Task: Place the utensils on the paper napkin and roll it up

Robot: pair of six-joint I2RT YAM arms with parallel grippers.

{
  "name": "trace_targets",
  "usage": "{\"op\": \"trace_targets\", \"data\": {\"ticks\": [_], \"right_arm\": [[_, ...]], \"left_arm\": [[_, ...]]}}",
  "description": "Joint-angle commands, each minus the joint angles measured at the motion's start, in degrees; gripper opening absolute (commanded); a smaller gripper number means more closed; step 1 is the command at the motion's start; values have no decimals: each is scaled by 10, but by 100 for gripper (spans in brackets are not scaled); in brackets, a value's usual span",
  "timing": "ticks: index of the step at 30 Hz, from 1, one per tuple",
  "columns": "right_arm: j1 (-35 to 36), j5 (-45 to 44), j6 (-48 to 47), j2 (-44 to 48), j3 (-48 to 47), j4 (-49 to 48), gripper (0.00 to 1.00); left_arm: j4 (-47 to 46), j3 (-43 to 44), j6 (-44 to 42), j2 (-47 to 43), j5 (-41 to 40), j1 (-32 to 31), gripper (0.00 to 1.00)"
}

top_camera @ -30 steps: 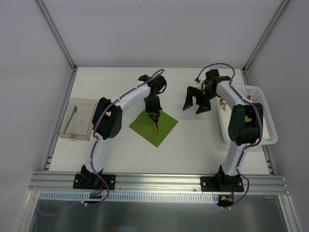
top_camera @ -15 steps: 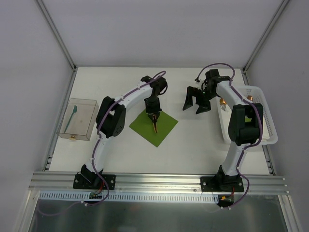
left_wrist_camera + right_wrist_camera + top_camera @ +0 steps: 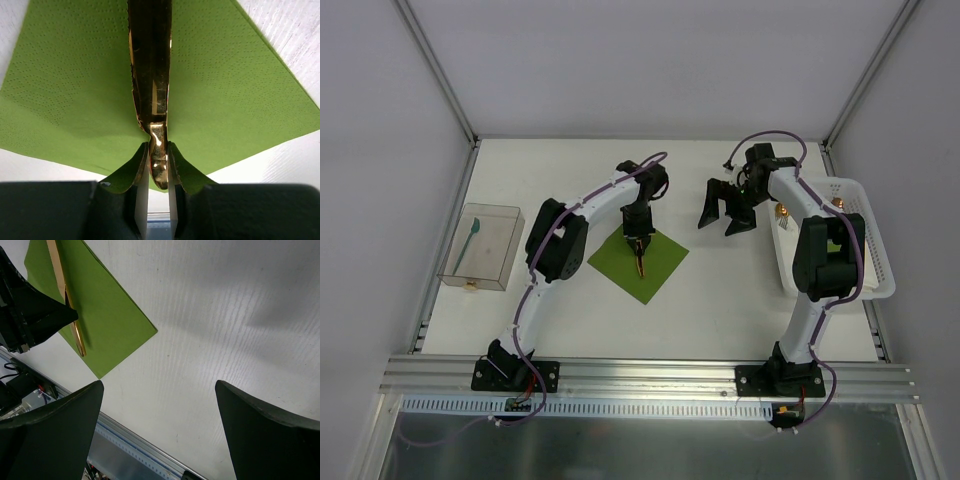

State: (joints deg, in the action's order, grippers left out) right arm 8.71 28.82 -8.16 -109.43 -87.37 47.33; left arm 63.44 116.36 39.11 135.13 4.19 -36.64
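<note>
From above, you have one green paper napkin (image 3: 655,268) lying as a diamond on the white table (image 3: 720,300), in front of the left arm. The left gripper (image 3: 639,243) is down over the napkin's far half, and one brown-orange utensil (image 3: 642,263) points from it toward the napkin's middle. The right gripper (image 3: 725,213) hangs over bare table to the right of the napkin, well apart from it, with its jaws spread wide. At the right edge sits one white basket (image 3: 868,262), where two orange utensils show at its far end. At the left edge one clear box (image 3: 492,250) holds one teal utensil (image 3: 470,238).

In your left wrist view, the left gripper (image 3: 157,146) pinches the narrow end of the one utensil (image 3: 150,60) between two fingers (image 3: 137,172). The utensil's length runs out over the napkin (image 3: 65,85). You cannot tell whether its far end touches the paper.

In your right wrist view, the right gripper (image 3: 159,385) holds nothing, and its two fingers (image 3: 50,435) stand far apart over the table. The napkin (image 3: 107,315) is at upper left with the single utensil (image 3: 77,337) along it, gripped by the left gripper (image 3: 65,315).
</note>
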Motion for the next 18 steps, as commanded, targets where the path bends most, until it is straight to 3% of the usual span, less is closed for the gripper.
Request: {"op": "trace_targets", "data": {"ticks": [1, 14, 18], "right_arm": [[-4, 12, 3, 31, 3, 7, 99], [-6, 15, 6, 22, 0, 7, 99], [-6, 16, 7, 21, 0, 7, 99]], "left_arm": [[17, 26, -13, 0, -5, 3, 0], [17, 20, -12, 18, 11, 3, 0], [17, 20, -13, 22, 14, 3, 6]]}}
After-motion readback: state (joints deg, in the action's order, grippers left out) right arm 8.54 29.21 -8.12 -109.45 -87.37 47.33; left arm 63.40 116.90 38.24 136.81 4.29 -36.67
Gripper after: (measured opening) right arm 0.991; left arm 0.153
